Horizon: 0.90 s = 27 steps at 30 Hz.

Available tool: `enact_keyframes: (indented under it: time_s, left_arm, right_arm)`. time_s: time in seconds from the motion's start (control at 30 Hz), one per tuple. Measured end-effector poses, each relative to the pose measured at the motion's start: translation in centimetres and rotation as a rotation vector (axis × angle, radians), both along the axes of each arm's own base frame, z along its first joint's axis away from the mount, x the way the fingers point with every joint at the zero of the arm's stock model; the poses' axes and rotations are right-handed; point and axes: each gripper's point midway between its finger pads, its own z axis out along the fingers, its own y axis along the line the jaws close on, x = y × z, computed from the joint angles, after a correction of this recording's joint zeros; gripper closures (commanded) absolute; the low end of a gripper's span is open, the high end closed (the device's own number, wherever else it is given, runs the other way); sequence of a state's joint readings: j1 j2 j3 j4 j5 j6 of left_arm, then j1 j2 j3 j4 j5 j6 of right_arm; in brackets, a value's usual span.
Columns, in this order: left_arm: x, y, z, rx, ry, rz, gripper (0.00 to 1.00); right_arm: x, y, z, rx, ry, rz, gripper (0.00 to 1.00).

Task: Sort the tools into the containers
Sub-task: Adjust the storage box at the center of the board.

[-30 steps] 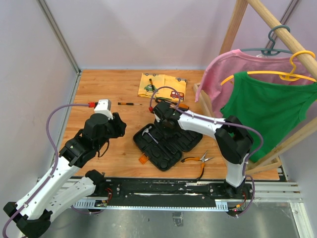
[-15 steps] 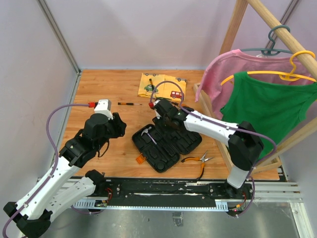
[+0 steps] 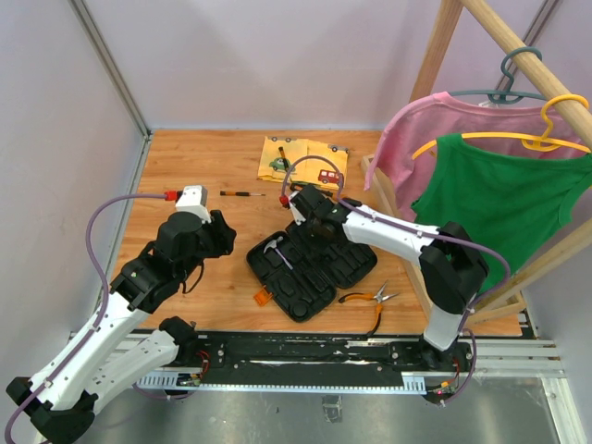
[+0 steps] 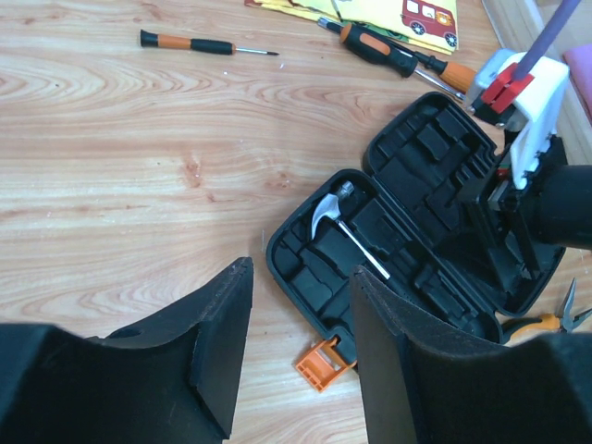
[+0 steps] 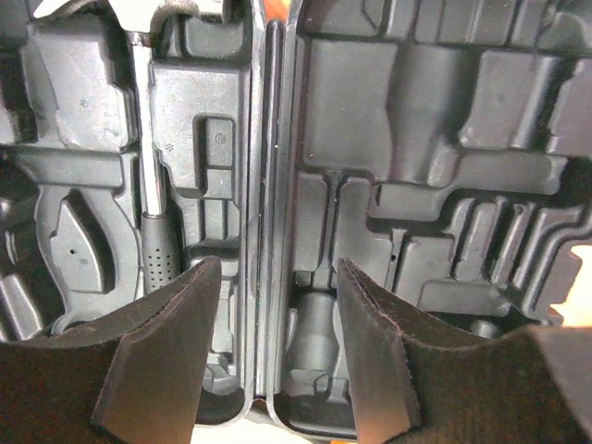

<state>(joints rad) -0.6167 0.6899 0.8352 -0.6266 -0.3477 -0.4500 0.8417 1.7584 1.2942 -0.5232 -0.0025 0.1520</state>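
Note:
The black tool case lies open on the wooden table, its orange latch at the near corner. A steel hammer rests in its left half, seen too as the hammer and its handle. My right gripper hovers low over the case's hinge, open, with nothing between its fingers. My left gripper stands open and empty, left of the case. A thin screwdriver lies at the back left. Two orange-and-black screwdrivers lie by the cloth. Orange pliers lie to the right of the case.
A yellow cloth printed with cars lies at the back. A wooden clothes rack with a pink shirt and a green shirt stands on the right. Grey walls close the left and back.
My right gripper's jaws have spread wider over the case and its arm has shifted slightly. The left arm has not moved.

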Motion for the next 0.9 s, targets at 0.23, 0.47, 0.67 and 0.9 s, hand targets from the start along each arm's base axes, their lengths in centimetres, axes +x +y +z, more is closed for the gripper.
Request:
enact_keyframes:
  time_s: [0.23, 0.47, 0.67, 0.9]
  left_arm:
    - [0.0, 0.0, -0.1, 0.001, 0.001, 0.0, 0.49]
    - [0.0, 0.0, -0.1, 0.002, 0.003, 0.0, 0.49]
    - [0.0, 0.0, -0.1, 0.002, 0.003, 0.0, 0.48]
    - [0.0, 0.0, -0.1, 0.002, 0.003, 0.0, 0.48]
  right_arm:
    - [-0.5, -0.1, -2.3, -0.04, 0.052, 0.027, 0.4]
    - [-0.6, -0.3, -3.1, -0.061, 0.065, 0.029, 0.37]
    - [-0.2, -0.6, -3.2, -0.083, 0.044, 0.038, 0.24]
    - [0.2, -0.5, -3.1, -0.094, 0.014, 0.101, 0.16]
